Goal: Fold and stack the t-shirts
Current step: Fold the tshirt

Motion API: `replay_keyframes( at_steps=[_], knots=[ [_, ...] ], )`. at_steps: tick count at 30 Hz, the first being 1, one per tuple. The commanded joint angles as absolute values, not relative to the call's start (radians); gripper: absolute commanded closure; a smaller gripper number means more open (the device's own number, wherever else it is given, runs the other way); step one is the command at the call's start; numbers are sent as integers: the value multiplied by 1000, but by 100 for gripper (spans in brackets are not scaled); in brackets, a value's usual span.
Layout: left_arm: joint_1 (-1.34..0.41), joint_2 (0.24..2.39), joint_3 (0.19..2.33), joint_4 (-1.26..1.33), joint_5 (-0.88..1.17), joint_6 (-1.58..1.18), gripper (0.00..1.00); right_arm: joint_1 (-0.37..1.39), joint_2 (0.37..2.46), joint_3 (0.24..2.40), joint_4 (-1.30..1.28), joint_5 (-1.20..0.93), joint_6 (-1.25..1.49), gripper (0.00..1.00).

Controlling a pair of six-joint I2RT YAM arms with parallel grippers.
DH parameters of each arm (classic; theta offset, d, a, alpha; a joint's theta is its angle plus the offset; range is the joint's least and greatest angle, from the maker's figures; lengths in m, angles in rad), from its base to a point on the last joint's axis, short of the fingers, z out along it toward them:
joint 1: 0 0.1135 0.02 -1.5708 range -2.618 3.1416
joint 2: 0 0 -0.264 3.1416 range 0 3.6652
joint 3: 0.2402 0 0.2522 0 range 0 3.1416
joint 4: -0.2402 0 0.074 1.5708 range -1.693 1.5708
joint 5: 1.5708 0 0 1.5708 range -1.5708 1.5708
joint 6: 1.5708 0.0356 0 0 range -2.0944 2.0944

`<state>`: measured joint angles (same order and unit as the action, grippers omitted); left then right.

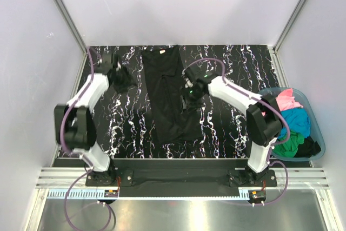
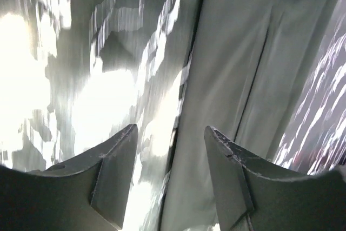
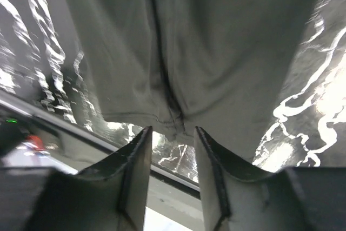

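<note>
Our left jaws stand parted with nothing between them, hovering over the table [image 1: 124,128] just beside the left edge of the black shirt [image 1: 165,98]. Our right jaws are apart too, with the table showing through the gap. They sit over the shirt's right side, and a hem of cloth lies just past their tips; we cannot tell whether they touch it. The shirt lies lengthwise down the middle of the table, collar at the far edge, drawn into a long narrow strip with a fold line running along it. From this we judge that the sides are turned in and the end-to-end fold is the step in hand. To do it well, we think both jaws should take matching corners at one end, pinching every layer so the turned-in sides do not fall open. They should then lift low and carry the end across evenly, letting go only once the edges line up. Off to the right, the tub [image 1: 323,139] holds the pink shirt [image 1: 286,99], blue shirt [image 1: 296,120] and green shirt [image 1: 289,143], all unfolded.
</note>
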<state>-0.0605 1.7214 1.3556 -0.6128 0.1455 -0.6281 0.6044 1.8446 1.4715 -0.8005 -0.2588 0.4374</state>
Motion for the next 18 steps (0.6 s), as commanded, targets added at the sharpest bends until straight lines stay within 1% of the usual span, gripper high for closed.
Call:
replay_keyframes(
  at_steps=[1, 2, 4, 5, 6, 9, 13, 18],
  knots=[
    [-75, 1586, 1148, -615, 161, -647, 43, 676, 1835, 1500, -851, -98, 406, 58],
    [-77, 1524, 1082, -608, 175, -656, 43, 684, 1836, 1494, -850, -89, 414, 60],
    [-78, 1474, 1037, -595, 228, -681, 43, 712, 1841, 1465, -824, -113, 419, 59],
    [-86, 1439, 1014, -595, 242, -689, 44, 722, 1841, 1450, -812, -123, 417, 54],
    [-89, 1418, 979, -597, 267, -696, 44, 732, 1851, 1430, -804, -142, 405, 52],
    [-106, 1346, 913, -624, 264, -715, 45, 750, 1868, 1416, -824, -153, 399, 48],
    [-138, 1260, 827, -611, 270, -749, 46, 752, 1850, 1388, -798, -155, 406, 48],
    [-205, 1165, 687, -516, 304, -836, 47, 753, 1859, 1341, -744, -247, 414, 48]
  ],
)
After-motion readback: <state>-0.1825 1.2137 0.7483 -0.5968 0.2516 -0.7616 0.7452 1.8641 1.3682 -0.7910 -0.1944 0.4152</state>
